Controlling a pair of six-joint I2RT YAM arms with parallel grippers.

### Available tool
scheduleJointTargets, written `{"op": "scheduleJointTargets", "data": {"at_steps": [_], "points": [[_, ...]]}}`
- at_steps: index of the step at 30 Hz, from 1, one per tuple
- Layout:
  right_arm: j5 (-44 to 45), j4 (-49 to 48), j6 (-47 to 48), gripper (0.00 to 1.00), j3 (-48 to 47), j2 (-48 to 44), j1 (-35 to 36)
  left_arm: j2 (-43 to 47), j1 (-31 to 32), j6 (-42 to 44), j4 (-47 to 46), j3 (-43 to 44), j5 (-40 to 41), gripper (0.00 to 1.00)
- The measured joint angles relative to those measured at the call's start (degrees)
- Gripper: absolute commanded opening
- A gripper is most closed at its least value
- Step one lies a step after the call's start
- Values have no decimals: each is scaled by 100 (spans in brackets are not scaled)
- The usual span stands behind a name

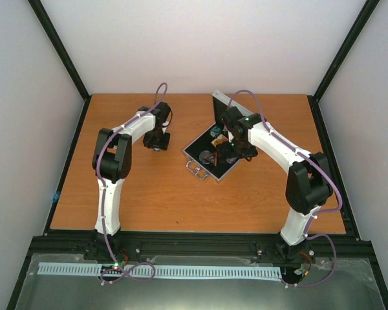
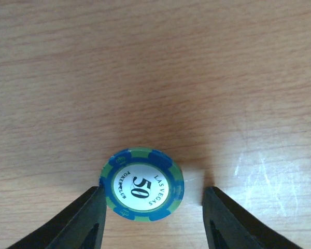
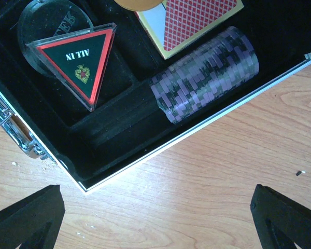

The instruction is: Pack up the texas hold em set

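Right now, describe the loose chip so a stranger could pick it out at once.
On the wooden table, look left of the open case, under the left gripper. A single chip lies flat on bare wood between its fingers. It has a blue-and-green edge and a white centre marked 50, unlike the purple chips stacked in the case.

Robot lab cell (walled three sides); white panels (image 1: pixel 200 45); black frame posts (image 1: pixel 59 48); arms (image 1: pixel 113 181) bolted to table (image 1: pixel 181 200).

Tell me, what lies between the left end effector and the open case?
Nothing but bare table separates the left end effector from the case, as the top view shows.
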State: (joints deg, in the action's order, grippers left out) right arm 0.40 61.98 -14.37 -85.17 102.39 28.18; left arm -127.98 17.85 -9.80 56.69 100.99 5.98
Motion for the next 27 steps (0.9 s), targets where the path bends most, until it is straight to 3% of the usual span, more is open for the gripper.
{"op": "scheduleJointTargets", "data": {"at_steps": [12, 18, 27], "points": [[-4, -4, -2, 100, 7, 0, 0, 11, -2, 22, -68, -44, 7, 38], [-13, -7, -2, 100, 7, 0, 0, 37, 0, 22, -131, -76, 37, 26], [-28, -7, -4, 100, 13, 0, 0, 57, 0, 57, -136, -87, 24, 15]]}}
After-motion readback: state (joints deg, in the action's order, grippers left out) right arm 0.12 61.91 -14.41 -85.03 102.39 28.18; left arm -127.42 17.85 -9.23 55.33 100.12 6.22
